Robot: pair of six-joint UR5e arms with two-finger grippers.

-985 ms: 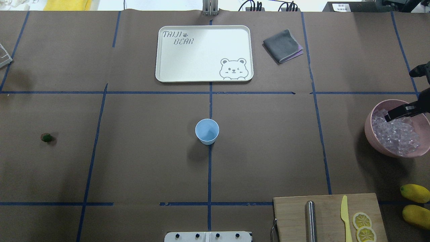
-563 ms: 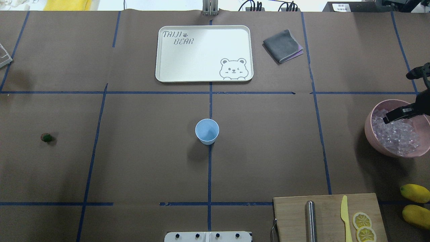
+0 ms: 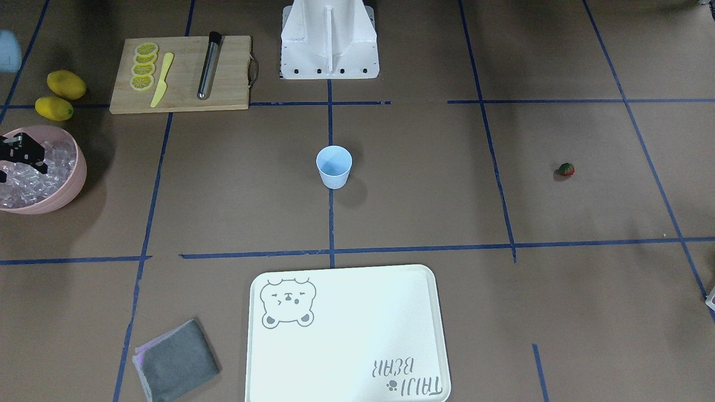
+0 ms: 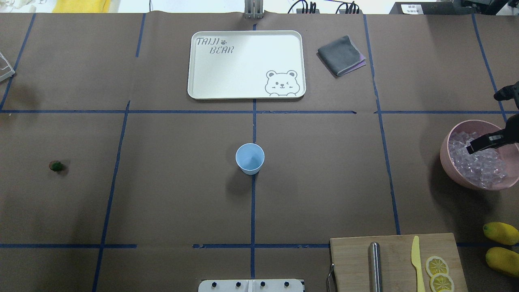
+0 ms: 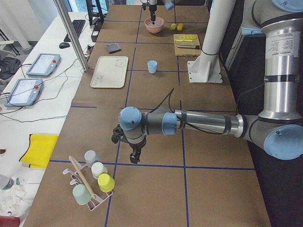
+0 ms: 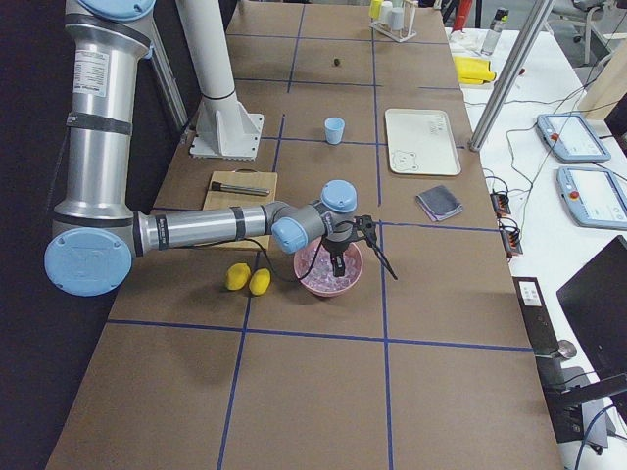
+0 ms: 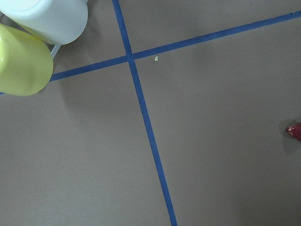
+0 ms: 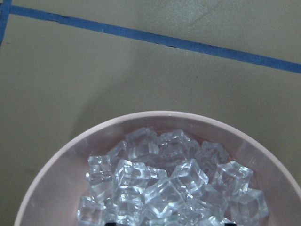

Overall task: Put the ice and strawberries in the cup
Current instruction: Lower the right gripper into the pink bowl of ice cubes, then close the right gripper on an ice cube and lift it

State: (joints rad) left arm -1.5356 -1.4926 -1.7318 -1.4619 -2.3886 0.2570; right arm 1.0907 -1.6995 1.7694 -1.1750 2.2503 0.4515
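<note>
Right gripper (image 4: 473,146) nose-down, fingers (image 4: 488,141) apart; left gripper (image 5: 134,157) low at the end of an outstretched arm.

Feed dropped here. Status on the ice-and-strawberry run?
Right gripper open over the ice in the pink bowl. Left gripper by cup rack, state unclear. Cup empty, strawberry loose on table; nothing blocking.

glassy ice (image 8: 160,188) lies in a smooth plastic bowl (image 8: 56,179) on matt brown paper (image 4: 162,182).

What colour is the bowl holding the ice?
Pink; the bowl shows well in the top view.
</note>
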